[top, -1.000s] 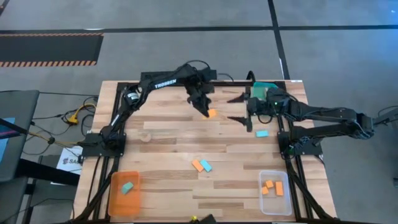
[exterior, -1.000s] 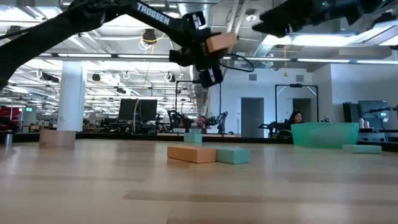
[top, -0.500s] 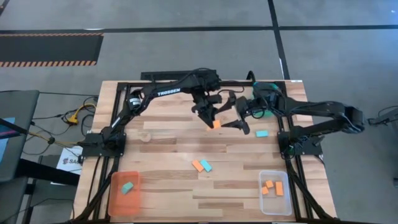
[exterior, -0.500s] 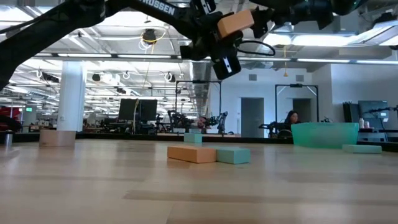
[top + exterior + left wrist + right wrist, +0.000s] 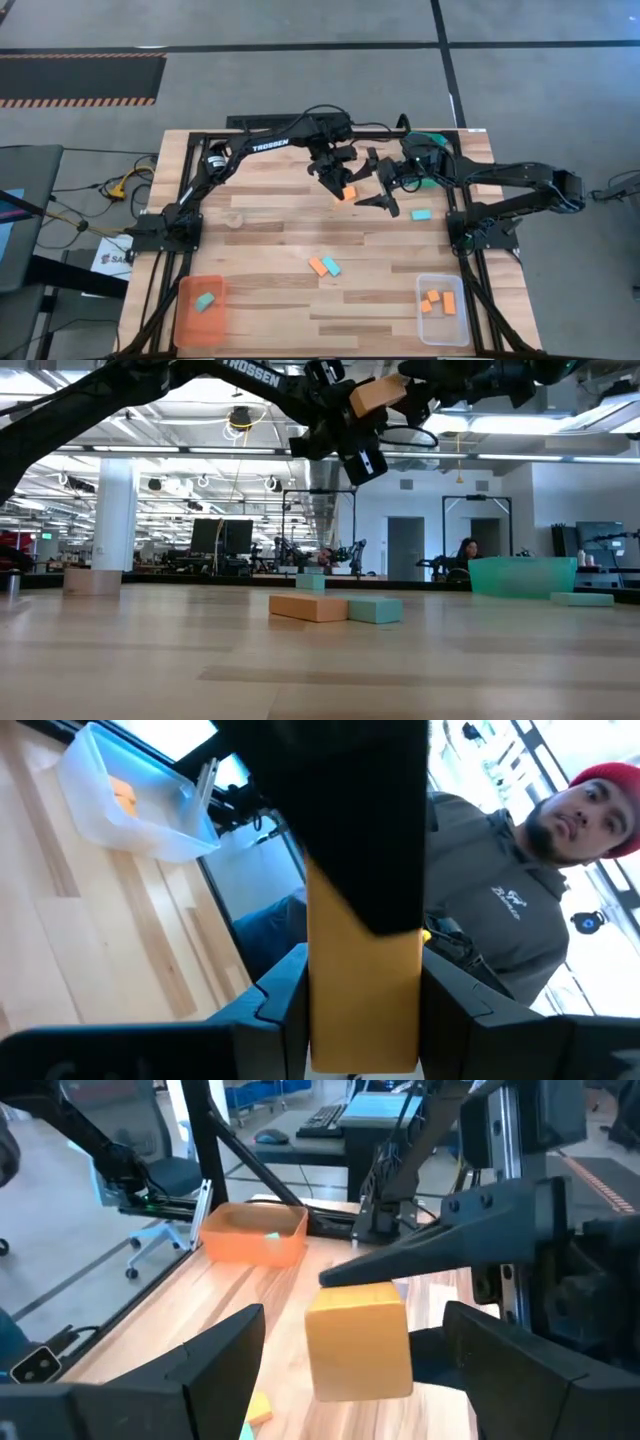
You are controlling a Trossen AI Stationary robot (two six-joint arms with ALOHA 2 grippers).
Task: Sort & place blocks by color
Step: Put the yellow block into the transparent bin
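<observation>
My left gripper (image 5: 340,185) is shut on an orange block (image 5: 348,192), held high over the table's far middle; the low view shows the orange block (image 5: 378,395) well above the board. My right gripper (image 5: 374,184) is open and faces it from the right. In the right wrist view its fingers (image 5: 215,1355) stand on either side of the block (image 5: 358,1338) with gaps, touching nothing. An orange block (image 5: 318,265) and a teal block (image 5: 331,266) lie side by side mid-table. Another teal block (image 5: 421,214) lies under the right arm. My left gripper pinches the orange block by two opposite faces (image 5: 318,1000) between its two fingers. The fingers come level from the table's left, one finger (image 5: 430,1250) lying over the block's top. The block's free end points at my right gripper, and the block is lifted clear of the table.
An orange tray (image 5: 186,322) with one teal block stands at the near left. A clear tray (image 5: 443,318) with orange blocks stands at the near right. A teal tray (image 5: 425,138) sits at the far right, partly under the right arm. A person stands beyond the table's near edge.
My left gripper has carried the orange block up and toward the table's right, nearer my right gripper. My right gripper has come toward the block from the right and rolled, and its open fingers now stand around the block's free end.
</observation>
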